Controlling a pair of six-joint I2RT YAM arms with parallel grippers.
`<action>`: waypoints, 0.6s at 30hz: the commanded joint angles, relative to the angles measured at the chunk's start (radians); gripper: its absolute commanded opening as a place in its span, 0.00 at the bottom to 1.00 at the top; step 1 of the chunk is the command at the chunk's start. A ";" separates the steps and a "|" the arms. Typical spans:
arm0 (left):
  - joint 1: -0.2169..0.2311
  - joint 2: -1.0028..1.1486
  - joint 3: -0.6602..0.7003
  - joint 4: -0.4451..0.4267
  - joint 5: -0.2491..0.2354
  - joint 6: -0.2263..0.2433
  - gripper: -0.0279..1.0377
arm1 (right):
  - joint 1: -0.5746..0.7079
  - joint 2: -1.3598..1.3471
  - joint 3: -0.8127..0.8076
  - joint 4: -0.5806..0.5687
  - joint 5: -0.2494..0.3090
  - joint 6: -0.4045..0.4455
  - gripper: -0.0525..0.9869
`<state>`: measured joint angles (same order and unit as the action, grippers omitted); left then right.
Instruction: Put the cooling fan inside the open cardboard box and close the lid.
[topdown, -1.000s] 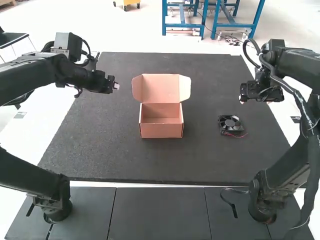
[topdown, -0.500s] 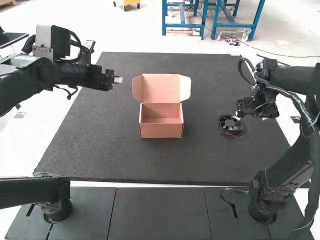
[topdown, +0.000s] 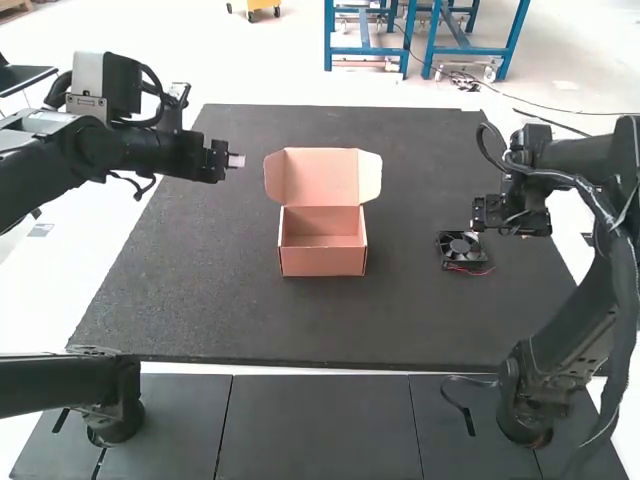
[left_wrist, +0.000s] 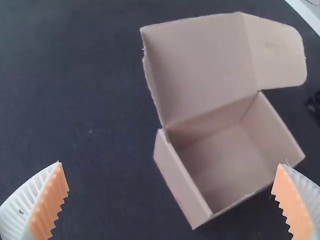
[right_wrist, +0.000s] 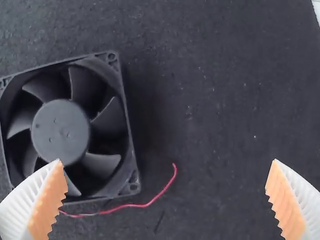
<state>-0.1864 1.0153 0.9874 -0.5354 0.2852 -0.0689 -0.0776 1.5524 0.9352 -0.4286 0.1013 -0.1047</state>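
An open cardboard box (topdown: 322, 240) stands mid-mat with its lid (topdown: 322, 177) raised at the back; its inside (left_wrist: 227, 165) holds nothing. A black square cooling fan (topdown: 461, 248) with a thin red wire (right_wrist: 150, 200) lies flat on the mat to the box's right. My right gripper (topdown: 484, 229) hangs open just above the fan's far right side, and the fan (right_wrist: 67, 127) lies off toward one finger rather than between them. My left gripper (topdown: 233, 161) is held open in the air to the left of the lid, above the mat.
The black mat (topdown: 200, 270) covers the table, with bare mat all around the box and fan. White floor borders the mat on both sides. Dark base plates (topdown: 320, 425) lie along the near edge.
My right gripper dropped from high at the right down to just above the fan. My left arm rose and shifted slightly toward the lid, then held still.
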 joint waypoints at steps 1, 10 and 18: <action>0.001 -0.012 0.008 0.017 0.009 -0.009 0.93 | -0.042 0.041 0.028 0.001 -0.002 -0.004 0.92; 0.001 -0.012 0.017 0.023 0.009 -0.017 0.93 | -0.102 0.121 0.067 -0.010 -0.005 -0.085 0.92; 0.001 -0.012 0.025 0.014 0.009 -0.035 0.93 | -0.099 0.189 0.126 -0.033 -0.087 -0.115 0.92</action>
<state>-0.1860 1.0153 0.9874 -0.5240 0.2852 -0.0875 -0.1715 1.7164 1.0237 -0.4538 0.0582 -0.1955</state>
